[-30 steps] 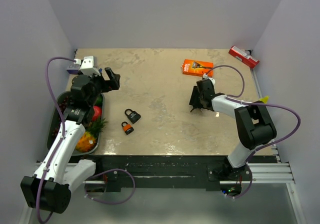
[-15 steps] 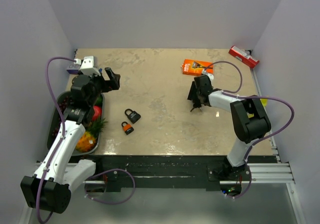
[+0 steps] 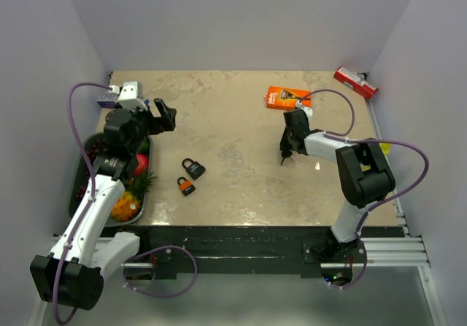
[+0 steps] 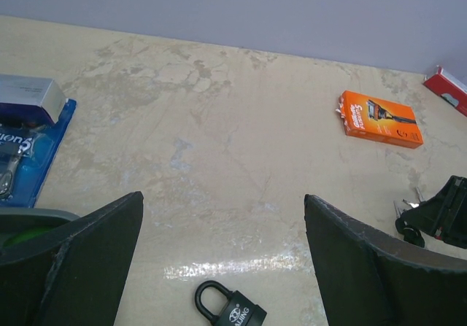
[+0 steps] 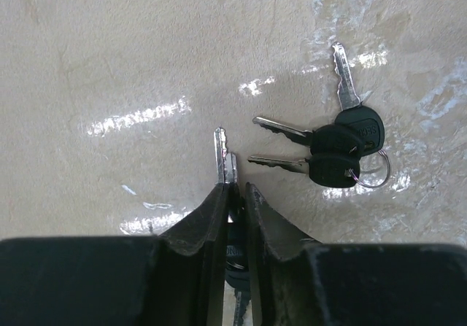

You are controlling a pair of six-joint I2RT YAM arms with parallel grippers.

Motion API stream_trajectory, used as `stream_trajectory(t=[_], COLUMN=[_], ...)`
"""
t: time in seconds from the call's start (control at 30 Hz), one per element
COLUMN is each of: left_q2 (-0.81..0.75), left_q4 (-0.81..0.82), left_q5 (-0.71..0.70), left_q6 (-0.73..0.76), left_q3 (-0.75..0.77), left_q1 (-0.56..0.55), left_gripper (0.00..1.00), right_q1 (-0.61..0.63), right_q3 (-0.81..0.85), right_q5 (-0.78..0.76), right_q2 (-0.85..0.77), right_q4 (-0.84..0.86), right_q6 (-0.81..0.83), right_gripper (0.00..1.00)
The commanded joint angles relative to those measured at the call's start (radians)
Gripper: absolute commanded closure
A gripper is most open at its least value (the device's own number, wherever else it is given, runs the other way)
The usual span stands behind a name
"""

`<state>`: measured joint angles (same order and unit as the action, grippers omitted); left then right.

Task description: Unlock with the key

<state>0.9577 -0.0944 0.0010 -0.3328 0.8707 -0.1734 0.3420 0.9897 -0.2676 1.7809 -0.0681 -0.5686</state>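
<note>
Two padlocks lie left of the table's middle: a black padlock (image 3: 193,168) and, nearer, an orange one (image 3: 185,186). The black padlock (image 4: 230,312) also shows at the bottom edge of the left wrist view. My left gripper (image 3: 162,114) hovers open above the table's left side, nothing between its fingers (image 4: 87,246). Right of centre, my right gripper (image 5: 235,192) points down at the table and is shut on the black head of a key (image 5: 221,154), two blades poking out past its tips. A second bunch of keys (image 5: 343,147) lies just to the right.
An orange box (image 3: 287,98) lies behind the right gripper, a red box (image 3: 356,82) in the far right corner. A dark tray (image 3: 79,184) of fruit sits at the left edge, with a blue package (image 3: 106,97) behind it.
The right gripper shifted slightly toward the far wall and its jaws went from partly open to shut on the key. The left arm has not moved.
</note>
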Motion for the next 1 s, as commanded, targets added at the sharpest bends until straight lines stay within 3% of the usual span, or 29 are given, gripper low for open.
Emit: stream_trajectory(t=[0.0, 0.27, 0.63, 0.83, 0.97], left_q2=[0.004, 0.007, 0.004, 0.003, 0.019], left_q4=[0.028, 0.027, 0.025, 0.112, 0.125], left_q5=[0.016, 0.013, 0.028, 0.186, 0.247], left_q6=[-0.014, -0.012, -0.002, 0.021, 0.026], left_q3=[-0.002, -0.004, -0.009, -0.029, -0.027], left_q1=[-0.009, -0.012, -0.015, -0.037, -0.054], left_gripper=[0.05, 0.05, 0.05, 0.05, 0.05], right_q1=[0.003, 0.005, 0.005, 0.005, 0.003], right_q3=[-0.025, -0.054, -0.109, -0.143, -0.103], right_q5=[0.019, 0.048, 0.102, 0.211, 0.176], right_q2=[-0.041, -0.087, -0.193, -0.275, -0.272], right_q4=[0.040, 0.057, 0.092, 0.154, 0.052], right_q6=[-0.001, 0.030, 0.087, 0.127, 0.138], right_gripper=[0.83, 1.00, 1.00, 1.00, 1.00])
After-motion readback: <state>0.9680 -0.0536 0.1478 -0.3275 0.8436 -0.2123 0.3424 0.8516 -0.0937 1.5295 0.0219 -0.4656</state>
